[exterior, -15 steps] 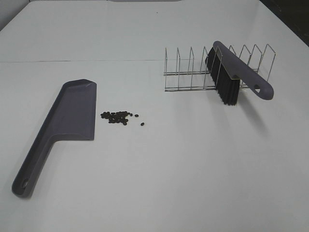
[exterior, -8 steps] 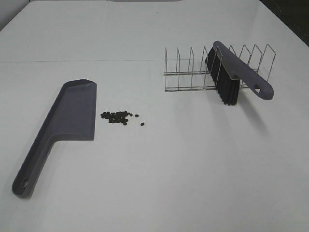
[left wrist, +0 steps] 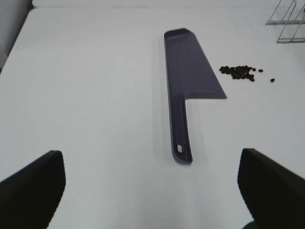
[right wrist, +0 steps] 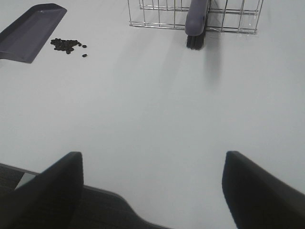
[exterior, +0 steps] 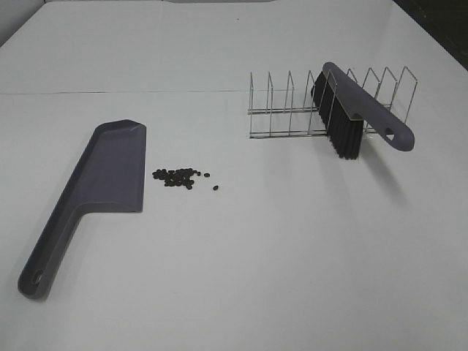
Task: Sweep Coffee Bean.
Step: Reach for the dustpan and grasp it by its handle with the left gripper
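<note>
Left wrist view is showing the left gripper (left wrist: 150, 160) hovering over the white desk (left wrist: 90, 95), with its two dark fingers (left wrist: 33, 191) spread wide and gripping nothing. Just ahead of it, the grey dustpan (left wrist: 190, 67) is lying flat on the desk, its handle end pointing back toward the gap between the fingers and its wide tray reaching away. Farther out, off to the side of the tray's open edge, the coffee bean (left wrist: 237, 72) cluster is sitting loose on the desk, near the dustpan but not touching it, with a couple of stray beans lying just past the pile. Beyond that, a corner of the wire rack (left wrist: 288, 21) is showing. The right gripper (right wrist: 153, 157) is likewise standing wide apart and empty, hanging over the desk's near edge. Well ahead of it, the brush (right wrist: 197, 21) is resting in the rack with its bristles facing down, while the beans and the dustpan are lying far off to this gripper's left.
</note>
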Controlling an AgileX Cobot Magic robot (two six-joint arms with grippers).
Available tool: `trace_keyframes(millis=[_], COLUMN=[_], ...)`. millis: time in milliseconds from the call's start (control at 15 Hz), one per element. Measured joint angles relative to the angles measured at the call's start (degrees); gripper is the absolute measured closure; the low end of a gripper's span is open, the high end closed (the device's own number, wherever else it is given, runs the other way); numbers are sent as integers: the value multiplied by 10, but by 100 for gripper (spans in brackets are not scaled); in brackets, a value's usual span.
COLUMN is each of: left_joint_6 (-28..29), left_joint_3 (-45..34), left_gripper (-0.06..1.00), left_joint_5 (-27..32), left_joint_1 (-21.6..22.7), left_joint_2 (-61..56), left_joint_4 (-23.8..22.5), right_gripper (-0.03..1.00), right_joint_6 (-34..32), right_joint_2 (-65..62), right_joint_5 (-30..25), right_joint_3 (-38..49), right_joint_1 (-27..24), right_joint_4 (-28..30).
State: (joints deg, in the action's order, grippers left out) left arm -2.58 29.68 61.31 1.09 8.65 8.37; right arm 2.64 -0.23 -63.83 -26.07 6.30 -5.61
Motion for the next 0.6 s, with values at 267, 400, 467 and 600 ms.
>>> trace_keyframes(millis=[267,400,467,600], left_joint_6=[2,2,2,2], left_joint_3=[30,46,57,79], left_gripper=[4,4,4,4], left_joint_5=[-41,-65,-81,-108], left_joint_1=[0,0,0,0], left_joint_2=[148,211,252,337], left_joint_4=[-5,-5,-5,-5], right_gripper=[21,21,21,21], right_joint_6=[0,0,0,0], right_joint_2=[0,0,0,0], right_joint_5=[0,0,0,0], right_joint_3=[0,0,0,0], right_joint_1=[0,0,0,0], right_joint_4=[0,0,0,0])
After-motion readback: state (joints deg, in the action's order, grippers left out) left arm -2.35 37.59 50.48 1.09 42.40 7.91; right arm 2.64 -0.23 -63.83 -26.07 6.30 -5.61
